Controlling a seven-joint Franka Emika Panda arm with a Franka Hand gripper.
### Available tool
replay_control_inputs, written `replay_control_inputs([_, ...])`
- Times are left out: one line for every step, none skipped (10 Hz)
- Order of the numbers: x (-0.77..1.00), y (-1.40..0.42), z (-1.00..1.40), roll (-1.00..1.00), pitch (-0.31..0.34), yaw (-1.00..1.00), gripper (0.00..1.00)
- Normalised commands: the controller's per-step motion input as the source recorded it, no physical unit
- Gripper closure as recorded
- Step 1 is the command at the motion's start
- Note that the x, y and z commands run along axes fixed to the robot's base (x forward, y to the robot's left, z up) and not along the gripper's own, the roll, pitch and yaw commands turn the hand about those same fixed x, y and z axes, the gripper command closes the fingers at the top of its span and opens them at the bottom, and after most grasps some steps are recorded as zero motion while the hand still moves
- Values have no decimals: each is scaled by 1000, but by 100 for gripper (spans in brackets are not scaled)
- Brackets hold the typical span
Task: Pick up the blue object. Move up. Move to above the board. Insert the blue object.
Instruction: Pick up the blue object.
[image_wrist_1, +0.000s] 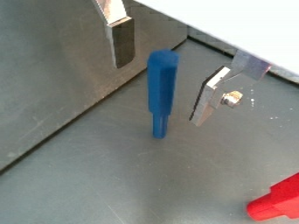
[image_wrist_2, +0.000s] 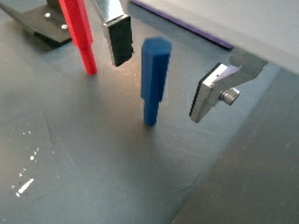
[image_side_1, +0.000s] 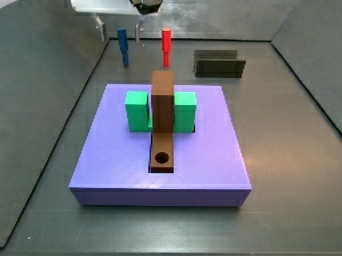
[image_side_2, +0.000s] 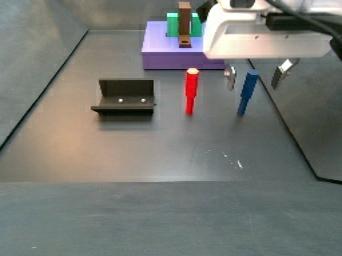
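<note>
The blue object (image_wrist_1: 162, 92) is a short blue peg standing upright on the grey floor. It also shows in the other wrist view (image_wrist_2: 153, 79) and in both side views (image_side_1: 122, 47) (image_side_2: 247, 93). My gripper (image_wrist_1: 163, 87) (image_wrist_2: 162, 83) is open, lowered around the peg with one finger on each side and a gap to both. It shows in both side views (image_side_1: 122, 25) (image_side_2: 254, 75). The board (image_side_1: 201, 150) (image_side_2: 158, 55) is a lavender slab with a green block (image_side_1: 138, 110) and a brown strip with a round hole (image_side_1: 163, 158); it lies apart from the peg.
A red peg (image_side_1: 166, 46) (image_side_2: 191, 92) stands upright next to the blue one and shows in both wrist views (image_wrist_1: 278, 199) (image_wrist_2: 82, 35). The dark fixture (image_side_1: 218, 65) (image_side_2: 123, 97) sits on the floor beyond it. Grey walls enclose the floor.
</note>
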Motion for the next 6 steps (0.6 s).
replay_control_inputs([14, -6, 151, 0, 7, -49, 0])
replay_control_inputs([0, -14, 37, -1, 0, 0, 0])
replay_control_inputs([0, -17, 0, 0, 0, 0, 0])
replay_control_inputs([0, 0, -43, 0, 0, -26, 0])
replay_control_inputs([0, -29, -37, 0, 0, -51, 0])
replay_control_inputs([0, -49, -63, 1, 0, -80, 0])
